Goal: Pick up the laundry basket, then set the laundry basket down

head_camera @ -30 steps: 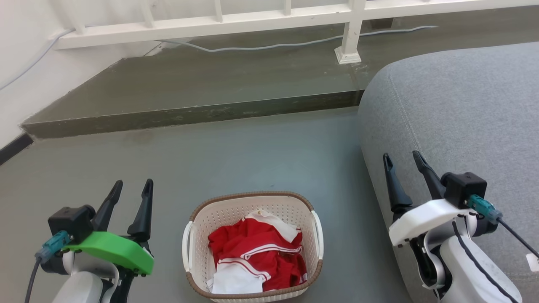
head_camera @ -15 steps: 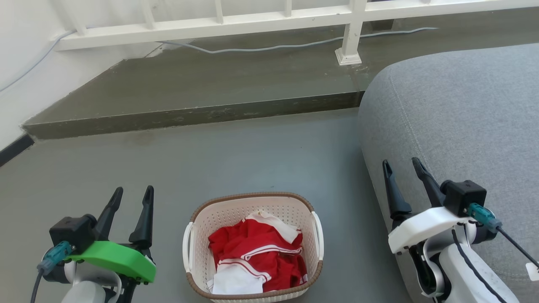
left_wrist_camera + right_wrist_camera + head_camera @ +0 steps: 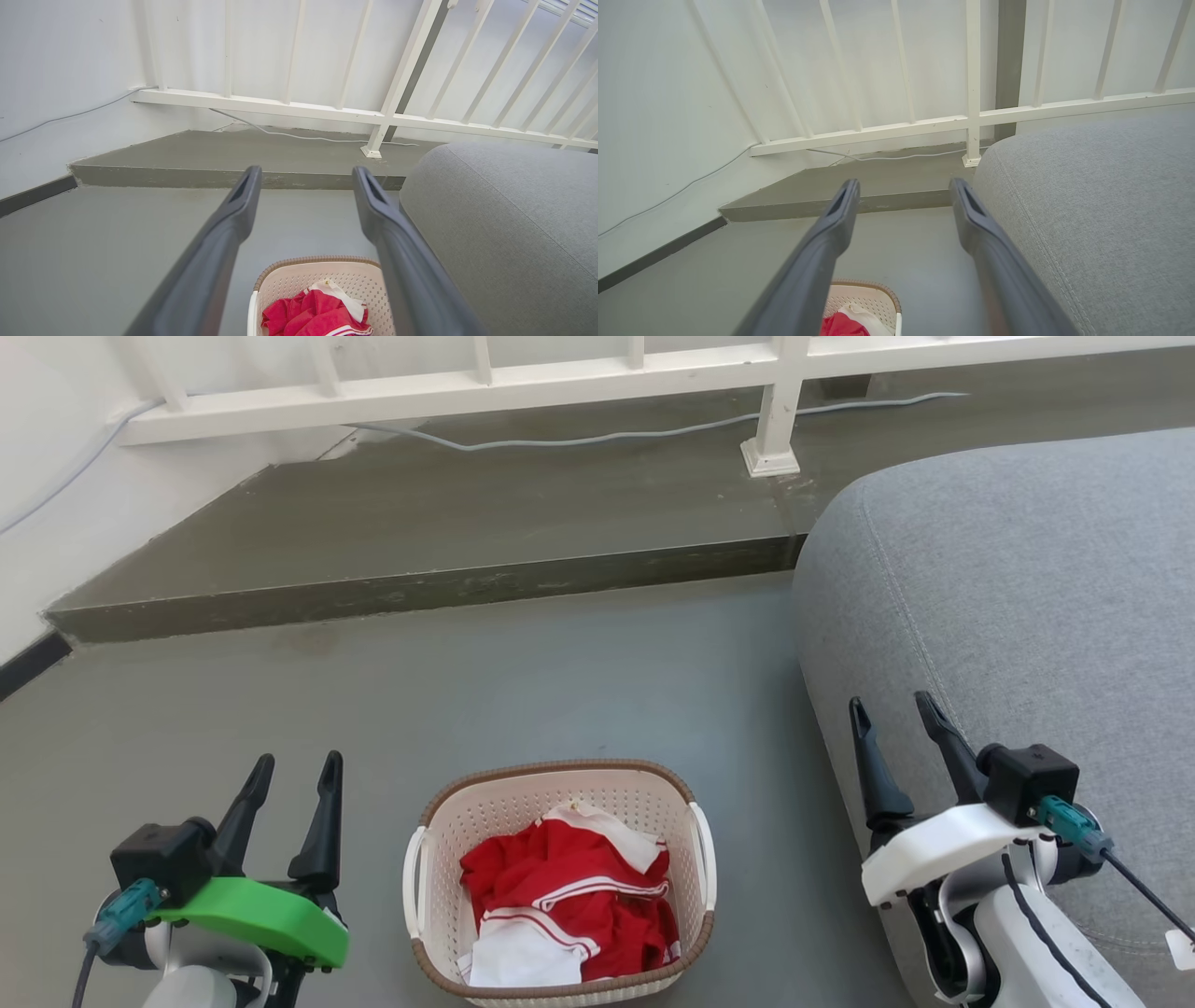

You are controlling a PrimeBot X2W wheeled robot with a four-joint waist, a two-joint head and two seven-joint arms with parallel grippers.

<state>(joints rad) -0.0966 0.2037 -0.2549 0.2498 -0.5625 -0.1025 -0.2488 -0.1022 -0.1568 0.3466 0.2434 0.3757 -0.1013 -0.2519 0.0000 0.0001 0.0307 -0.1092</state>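
Grey floor [image 3: 560, 672] carries everything at this moment. Nearest the camera, at the bottom centre of the head view, the laundry basket [image 3: 551, 798] stands on it upright, not yet lifted. Red and white clothes [image 3: 569, 896] lie heaped inside, below the brown rim, so nothing hangs over where a grip would go. Its white handles [image 3: 411, 882] face the frame's left and right edges, which I judge is why the arms are set as they are. The left gripper [image 3: 299, 761] waits at the lower left and the right gripper [image 3: 889, 703] at the lower right, one per handle, each apart from the basket and touching nothing. Both pairs of fingers [image 3: 322, 812] are spread and released, holding nothing, and they point up the frame rather than down at the rim. The wrist views show the same gap between them, with the basket low at the bottom edge. That reads as a ready stance ahead of the reach. Along the right side, a grey sofa [image 3: 1027, 597] rises just behind the right gripper, which probably leaves that arm less room than the left one has. Farther up the frame a raised step [image 3: 420, 588] crosses the floor, and a white railing [image 3: 467, 385] closes the top edge against the pale wall [image 3: 56, 448].
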